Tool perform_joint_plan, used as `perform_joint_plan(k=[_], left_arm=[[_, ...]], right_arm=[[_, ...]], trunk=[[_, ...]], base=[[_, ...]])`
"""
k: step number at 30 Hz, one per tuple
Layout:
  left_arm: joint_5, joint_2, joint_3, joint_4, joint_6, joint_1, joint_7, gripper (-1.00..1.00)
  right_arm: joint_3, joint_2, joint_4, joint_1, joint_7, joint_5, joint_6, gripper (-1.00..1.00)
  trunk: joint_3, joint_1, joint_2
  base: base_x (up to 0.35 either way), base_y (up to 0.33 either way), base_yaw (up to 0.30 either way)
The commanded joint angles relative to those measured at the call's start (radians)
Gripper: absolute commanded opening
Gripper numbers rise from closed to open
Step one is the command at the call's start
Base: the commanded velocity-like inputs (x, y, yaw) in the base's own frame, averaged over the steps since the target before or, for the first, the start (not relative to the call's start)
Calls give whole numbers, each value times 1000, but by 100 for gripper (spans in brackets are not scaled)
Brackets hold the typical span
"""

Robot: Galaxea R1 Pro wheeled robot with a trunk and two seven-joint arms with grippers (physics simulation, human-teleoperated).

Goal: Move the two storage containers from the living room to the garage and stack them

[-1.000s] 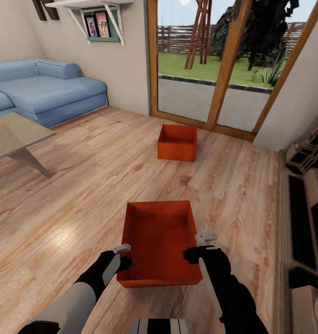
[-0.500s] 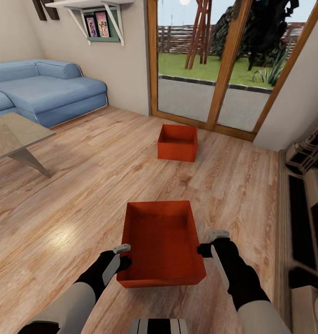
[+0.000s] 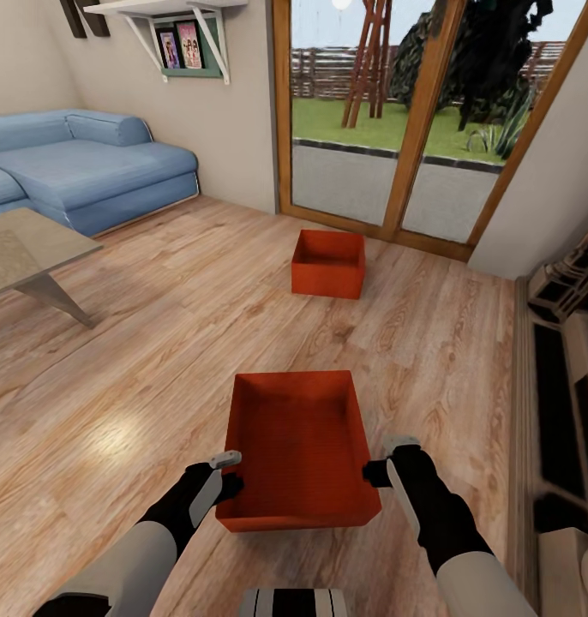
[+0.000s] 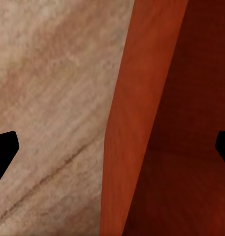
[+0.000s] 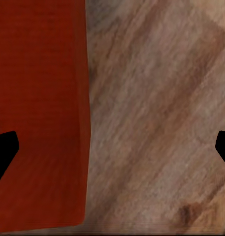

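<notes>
Left gripper (image 4: 112, 147): jaws spread wide, one dark fingertip (image 4: 4, 147) being seen over the wood floor (image 4: 48, 98), the other inside the near container (image 4: 156, 123), so the bin's left wall is being straddled without being pinched. The wall's thin edge and the gap on either side of it are being shown in the left wrist view; in the head view the left gripper (image 3: 228, 476) is being seen only as set against the bin's near left corner, and the spread cannot be read there.

Right gripper (image 5: 112, 147): jaws also spread, one fingertip (image 5: 5, 147) being shown over the orange-red bin, the other over planks, the right wall lying between them, ungripped. In the head view the right gripper (image 3: 387, 461) is being seen at the bin's right wall.

The near container (image 3: 296, 450) is being shown sitting on the living-room plank floor (image 3: 157, 343) just ahead of the robot, open side up, between both arms. The far container (image 3: 329, 263) is being shown well apart from it, on the same floor, near the wood-framed glass doors (image 3: 397, 120). A blue sofa (image 3: 80, 167) and a low table (image 3: 28, 253) are being shown to the left.
</notes>
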Motion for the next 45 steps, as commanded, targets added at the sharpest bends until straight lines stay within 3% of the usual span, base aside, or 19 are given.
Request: perform_joint_plan(k=[1,13,19,28,38,45], left_arm=[[0,0,0,0,0,0,0,100],[0,-1,0,0,1,0,0,100],[0,-2,0,1,1,0,0,100],[1,-2,0,1,1,0,0,100],[1,-2,0,2,1,0,0,100],[0,-2,0,0,1,0,0,100]], right_arm=[[0,1,2,0,0,0,0,100],[1,22,63,-24,2,0,-7,100],[1,39,88,-37,7,-2,-84,100],[1,41,137,-57,8,-2,-102,100],[1,40,231,-107,9,-2,-104,100],[1,40,237,-113,9,-2,-104,100]], trunk=[[0,0,0],[0,0,0],[0,0,0],[0,0,0],[-39,4,-2],[-39,4,-2]], base=[[0,0,0],[0,0,0],[0,0,0],[0,0,0],[0,0,0],[0,0,0]])
